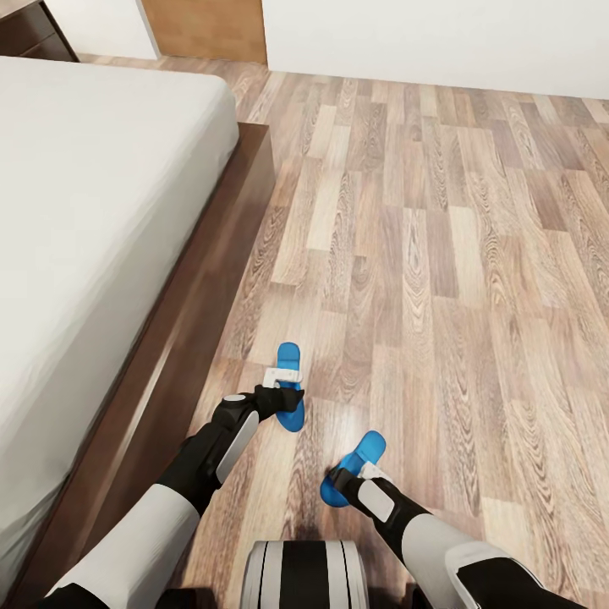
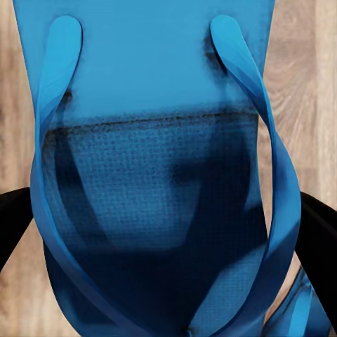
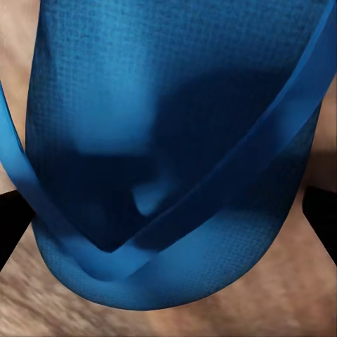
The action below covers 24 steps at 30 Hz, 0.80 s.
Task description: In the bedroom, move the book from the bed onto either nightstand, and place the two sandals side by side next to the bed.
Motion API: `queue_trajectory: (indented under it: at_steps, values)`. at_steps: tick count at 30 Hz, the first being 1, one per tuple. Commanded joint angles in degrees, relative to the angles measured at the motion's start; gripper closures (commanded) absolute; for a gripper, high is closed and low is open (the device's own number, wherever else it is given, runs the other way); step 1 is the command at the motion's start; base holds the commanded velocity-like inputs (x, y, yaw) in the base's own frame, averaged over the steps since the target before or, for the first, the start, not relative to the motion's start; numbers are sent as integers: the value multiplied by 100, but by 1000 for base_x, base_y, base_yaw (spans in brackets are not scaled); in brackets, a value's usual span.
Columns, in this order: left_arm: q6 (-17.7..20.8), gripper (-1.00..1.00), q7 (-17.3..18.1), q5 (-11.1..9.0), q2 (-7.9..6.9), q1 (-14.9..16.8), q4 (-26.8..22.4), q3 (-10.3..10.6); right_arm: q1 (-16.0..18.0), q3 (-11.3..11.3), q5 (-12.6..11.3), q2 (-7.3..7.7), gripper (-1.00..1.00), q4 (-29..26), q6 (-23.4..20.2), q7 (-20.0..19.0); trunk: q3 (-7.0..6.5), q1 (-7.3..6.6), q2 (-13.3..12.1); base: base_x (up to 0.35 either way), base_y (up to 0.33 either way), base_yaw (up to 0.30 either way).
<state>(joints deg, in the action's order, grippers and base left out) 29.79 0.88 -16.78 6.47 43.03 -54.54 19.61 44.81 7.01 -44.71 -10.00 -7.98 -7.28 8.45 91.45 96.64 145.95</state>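
Two bright blue sandals are low over the wood-plank floor beside the bed (image 1: pixel 211 279). The left sandal (image 1: pixel 290 359) is close to the bed frame, and my left gripper (image 1: pixel 279 397) is shut across its width. In the left wrist view this sandal (image 2: pixel 154 175) spans the gap, with black fingers (image 2: pixel 12 228) pressed to both edges. The right sandal (image 1: pixel 365 448) is further from the bed, with my right gripper (image 1: pixel 345 484) shut on it. The right wrist view shows its sole (image 3: pixel 168 140) and crossed straps between the fingers (image 3: pixel 319 217). The book is out of view.
The pale grey mattress (image 1: pixel 85 211) and dark wood frame run along the left. A dark brown nightstand (image 1: pixel 30 30) stands at the far left corner by the white wall (image 1: pixel 440 34). Open plank floor (image 1: pixel 457 254) stretches to the right. My base (image 1: pixel 304 575) is at the bottom.
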Motion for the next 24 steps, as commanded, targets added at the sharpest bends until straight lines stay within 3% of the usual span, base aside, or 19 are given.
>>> queue_trajectory:
  at_steps: [1,2,3,18,24]
  values:
    - [27,100,12,-10,2,4,-4,-1,-7,11,-73,0,-100,25,-1,-54,5,27,0,0,0,0]
    - [27,100,12,-10,3,4,-6,-1,-7,11,-73,0,-100,25,-1,-54,5,27,0,0,0,0]
    - [27,100,14,-10,1,4,-5,-1,-7,11,-71,0,100,23,-1,-54,5,27,0,0,0,0]
    - [27,100,10,-14,2,4,-4,-1,-7,9,-73,0,100,20,7,-54,5,27,0,0,0,0]
    - [43,100,17,-18,10,4,-4,-1,-7,3,-73,0,100,1,7,-48,-128,12,-8,0,0,0]
